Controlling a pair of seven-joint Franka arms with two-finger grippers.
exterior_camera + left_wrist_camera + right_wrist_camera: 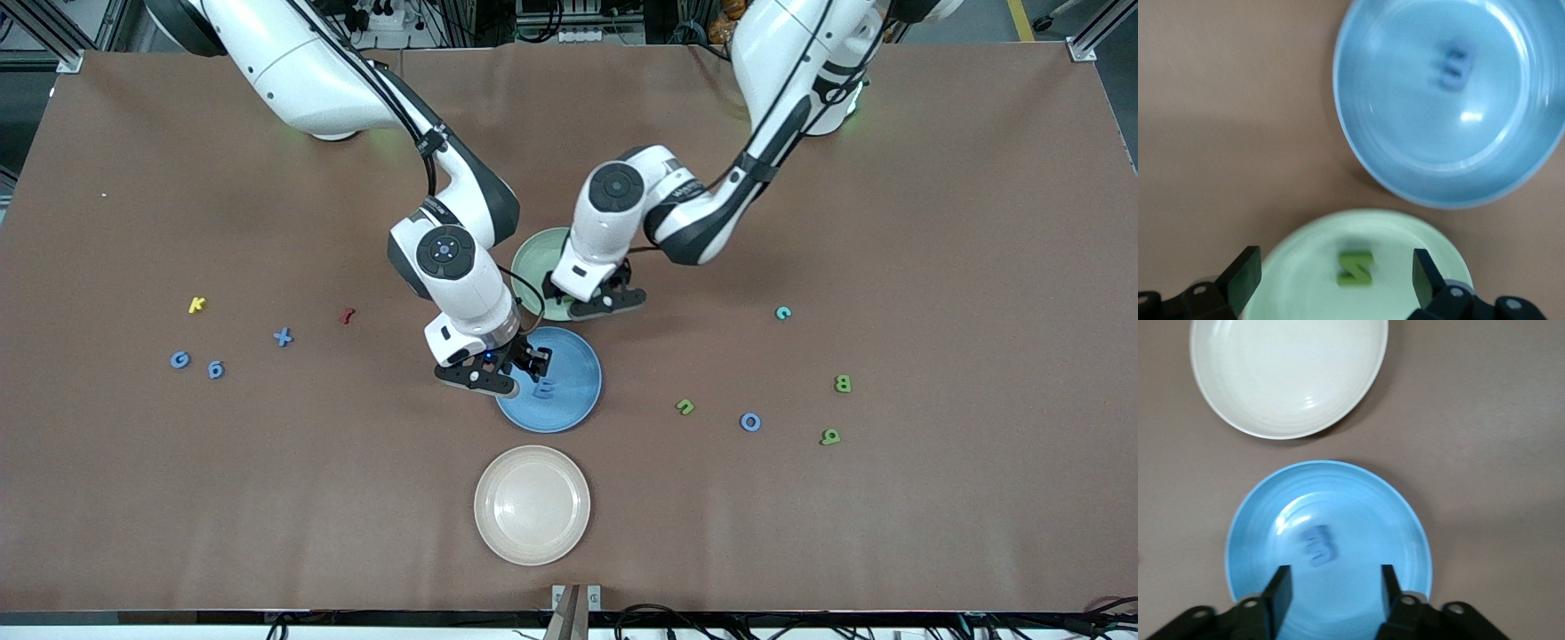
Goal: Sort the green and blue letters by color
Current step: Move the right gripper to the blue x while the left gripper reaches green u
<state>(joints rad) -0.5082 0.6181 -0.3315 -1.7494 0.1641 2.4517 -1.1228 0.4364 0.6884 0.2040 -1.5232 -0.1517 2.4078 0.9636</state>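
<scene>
Nearest the camera sits a cream plate [532,505], with nothing on it. Just above it in the front view lies the blue plate [569,391], and a blue E [544,388] rests in it. Next farther from the camera is the green plate [536,258], which holds a green Z [1355,268], seen only in the left wrist view.

Over the blue plate's rim hangs the right gripper [524,366], its fingers [1279,592] apart with nothing between them; the E lies free on the plate just ahead of them. Over the green plate hangs the left gripper [603,293], its fingers [1245,273] spread wide and the Z lying loose on the plate between them.

Toward the right arm's end of the table lie a blue X [283,337], a blue G [180,359] and a blue g [215,369], with a yellow K [196,305] and a dark-red letter [348,315] near them. Toward the left arm's end lie a green u [685,406], a blue O [750,421], a green B [842,383], a green g [829,436] and a teal c [782,312].
</scene>
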